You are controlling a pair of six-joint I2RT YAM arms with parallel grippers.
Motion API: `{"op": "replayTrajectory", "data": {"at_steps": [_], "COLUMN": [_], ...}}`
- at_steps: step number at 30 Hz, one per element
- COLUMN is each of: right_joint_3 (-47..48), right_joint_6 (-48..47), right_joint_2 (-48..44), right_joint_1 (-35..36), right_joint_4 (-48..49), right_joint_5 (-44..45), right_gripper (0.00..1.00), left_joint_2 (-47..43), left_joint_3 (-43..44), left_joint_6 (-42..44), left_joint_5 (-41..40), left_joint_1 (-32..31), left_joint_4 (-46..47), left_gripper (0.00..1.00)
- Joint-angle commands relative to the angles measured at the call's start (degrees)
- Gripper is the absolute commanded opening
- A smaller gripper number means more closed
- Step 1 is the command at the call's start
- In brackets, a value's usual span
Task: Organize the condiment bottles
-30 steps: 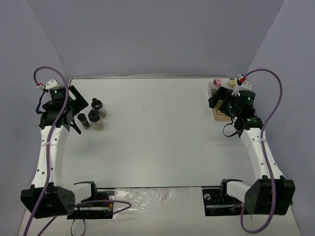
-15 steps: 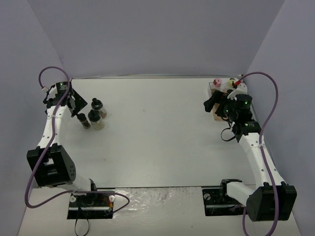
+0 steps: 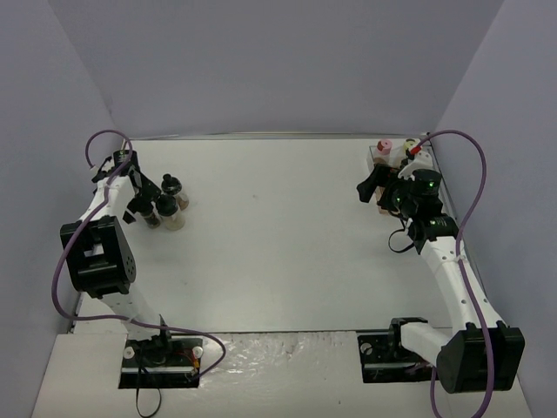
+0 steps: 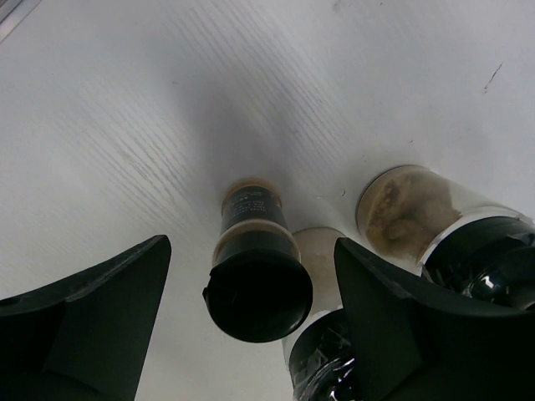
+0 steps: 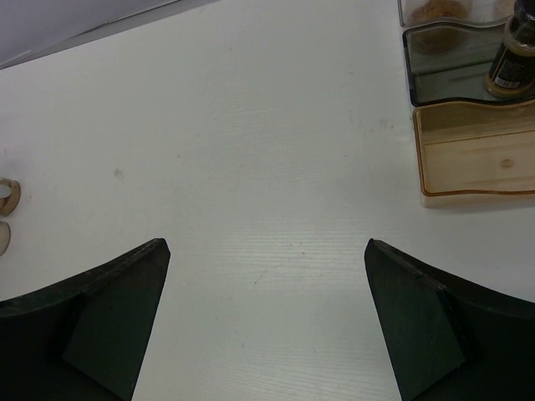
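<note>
Three condiment bottles stand at the far left: a small dark black-capped jar (image 3: pixel 151 218), a clear jar (image 3: pixel 172 215) and another black-capped jar (image 3: pixel 174 185). My left gripper (image 3: pixel 142 204) is open just beside them. In the left wrist view the small dark jar (image 4: pixel 255 271) stands between the open fingers of the left gripper (image 4: pixel 251 244), untouched, with the two clear jars (image 4: pixel 330 359) (image 4: pixel 447 230) to its right. My right gripper (image 3: pixel 368 185) (image 5: pixel 265 246) is open and empty beside the clear tray (image 3: pixel 379 164), which holds pink-capped (image 3: pixel 381 145) and pale-yellow-capped (image 3: pixel 409 144) bottles.
In the right wrist view the tray's wooden-based compartment (image 5: pixel 472 159) shows at the upper right, with a dark bottle (image 5: pixel 510 54) standing behind it. Purple cables loop over both arms. Side walls stand close to both arms.
My left arm has swung its base link back and reached farther, bringing the open gripper up to the small dark jar. My right gripper has shifted slightly left from the tray.
</note>
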Motion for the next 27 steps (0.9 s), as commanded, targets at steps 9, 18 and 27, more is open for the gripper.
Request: {"op": "replayTrajectory", "data": {"at_steps": [9,18,27], "right_joint_3": [0.4,0.0,-0.1], "right_joint_6": [-0.9,-0.9,-0.9], "right_joint_2": [-1.1,-1.3,-1.7], "right_joint_1": [0.5,0.5,0.5], "right_joint_4": [4.6,4.8,4.9], "right_joint_5": [-0.2,-0.1,-0.3], "right_gripper": [1.00,1.00,1.00], "left_joint_2": [0.6,-1.6,-9.9], "left_joint_3": [3.6,2.9,12.5], "left_joint_6": [-1.7,1.0,13.4], "left_joint_5": [0.6,-0.1,-1.6], "left_joint_1": [0.4,0.4,1.1], "left_joint_4": [2.1,0.0,-9.1], "left_gripper": [0.46,0.19,0.11]}}
